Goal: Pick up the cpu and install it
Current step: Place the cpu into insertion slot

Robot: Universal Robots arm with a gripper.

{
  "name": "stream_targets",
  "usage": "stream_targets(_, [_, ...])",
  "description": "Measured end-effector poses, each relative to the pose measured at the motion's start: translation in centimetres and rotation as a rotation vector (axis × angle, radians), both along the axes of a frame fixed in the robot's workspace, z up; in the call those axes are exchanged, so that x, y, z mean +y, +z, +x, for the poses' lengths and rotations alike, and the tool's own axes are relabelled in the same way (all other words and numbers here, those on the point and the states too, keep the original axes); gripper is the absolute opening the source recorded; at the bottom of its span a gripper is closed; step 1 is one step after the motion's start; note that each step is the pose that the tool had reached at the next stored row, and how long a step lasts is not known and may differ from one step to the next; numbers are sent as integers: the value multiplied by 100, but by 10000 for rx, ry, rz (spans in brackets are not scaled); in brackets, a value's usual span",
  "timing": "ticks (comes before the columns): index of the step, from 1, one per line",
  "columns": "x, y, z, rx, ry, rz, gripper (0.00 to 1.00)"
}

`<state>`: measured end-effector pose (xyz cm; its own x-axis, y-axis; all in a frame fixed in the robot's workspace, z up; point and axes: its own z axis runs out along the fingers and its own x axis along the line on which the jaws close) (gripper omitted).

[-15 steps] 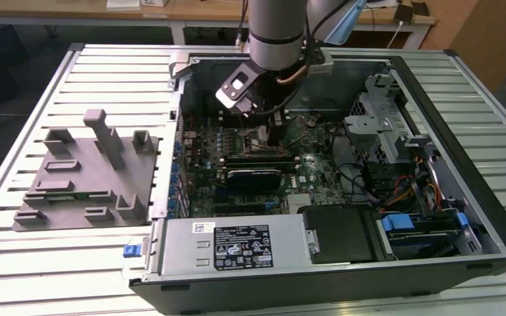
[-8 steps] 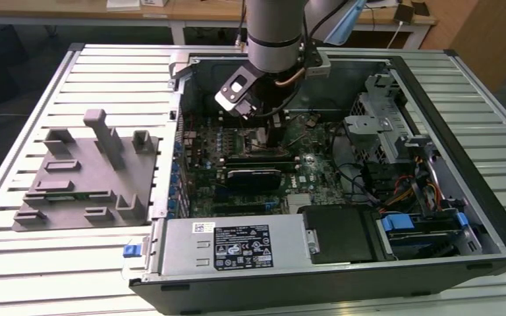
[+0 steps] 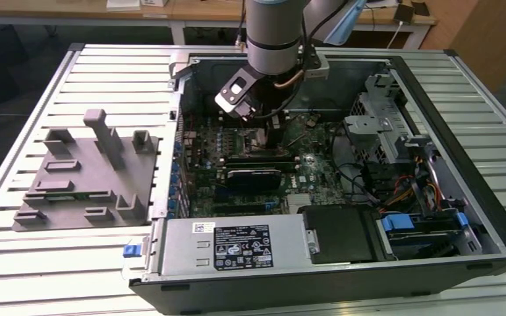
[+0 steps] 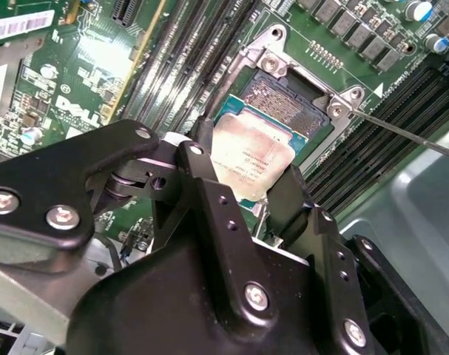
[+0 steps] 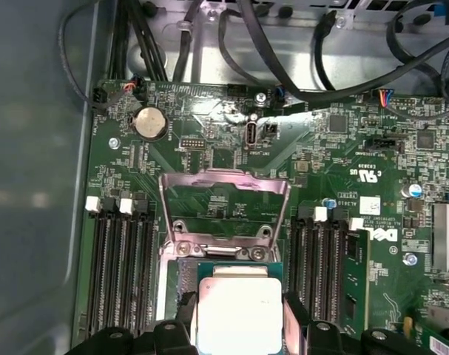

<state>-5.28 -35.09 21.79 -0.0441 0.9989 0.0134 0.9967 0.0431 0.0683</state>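
Note:
The cpu (image 4: 252, 159) is a small square chip with a silvery top and a thin green rim. It sits between the two black fingers of my gripper (image 4: 246, 166), which is shut on its opposite edges. The chip is level, just over the motherboard socket (image 4: 283, 96), whose contact field shows past its far edge. In the first wrist view the cpu (image 5: 239, 314) lies between the fingertips (image 5: 292, 310), and the socket's metal load plate (image 5: 224, 200) stands flipped open beyond it. In the exterior view the gripper (image 3: 269, 135) reaches down into the open computer case (image 3: 464, 164).
Memory slots (image 5: 120, 266) flank the socket on both sides. Black cables (image 5: 298, 81) run along the case wall beyond the board. A grey fixture block (image 3: 86, 171) sits on the slatted table at the exterior view's left. The power supply (image 3: 235, 247) and drive cage (image 3: 394, 131) crowd the case.

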Motion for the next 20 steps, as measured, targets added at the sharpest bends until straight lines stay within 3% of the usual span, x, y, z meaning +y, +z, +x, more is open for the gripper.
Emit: stream_targets(20, [107, -126, -59, 5, -119, 0, 54])
